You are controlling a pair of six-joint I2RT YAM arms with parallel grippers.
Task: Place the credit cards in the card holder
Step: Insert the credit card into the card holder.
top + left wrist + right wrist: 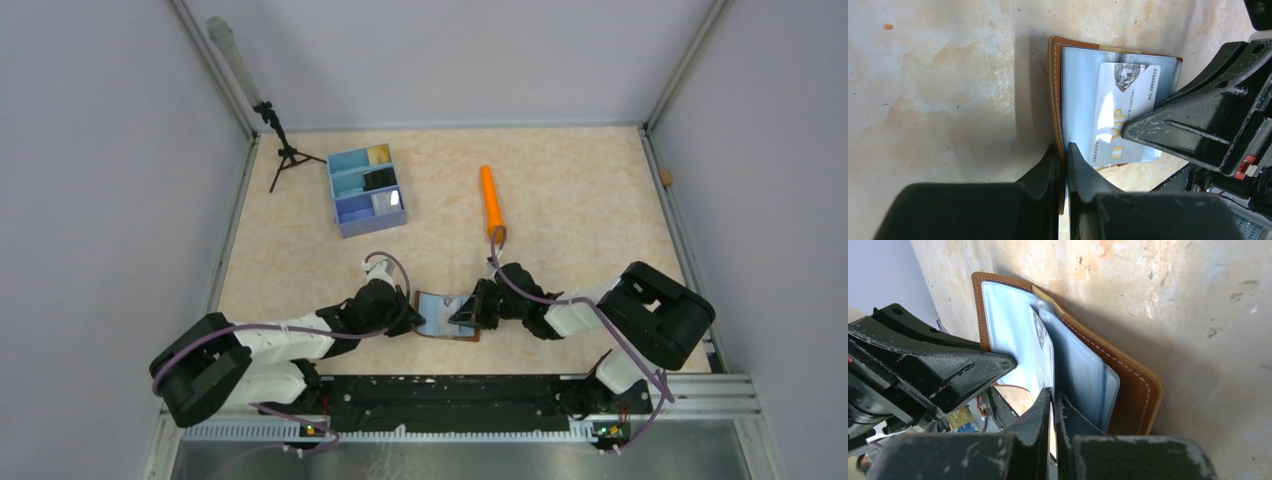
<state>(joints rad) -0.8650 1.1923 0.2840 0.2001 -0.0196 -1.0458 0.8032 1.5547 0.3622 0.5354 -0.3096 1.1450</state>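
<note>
The brown leather card holder (432,300) lies open on the table between the two arms, its pale blue lining up. My left gripper (408,315) is shut on its left leather edge (1054,95), seen in the left wrist view (1064,148). My right gripper (467,312) is shut on a white "VIP" credit card (1125,112), holding it against the lining, partly in among the sleeves (1045,352); its jaws show in the right wrist view (1053,393). The other cards, a tan-gold one (380,153), a black one (380,178) and a white one (389,200), lie in the blue tray (345,190).
An orange marker-like stick (491,197) lies behind the right gripper. A small black tripod (285,150) stands at the back left beside the tray. Grey walls close in the table on three sides.
</note>
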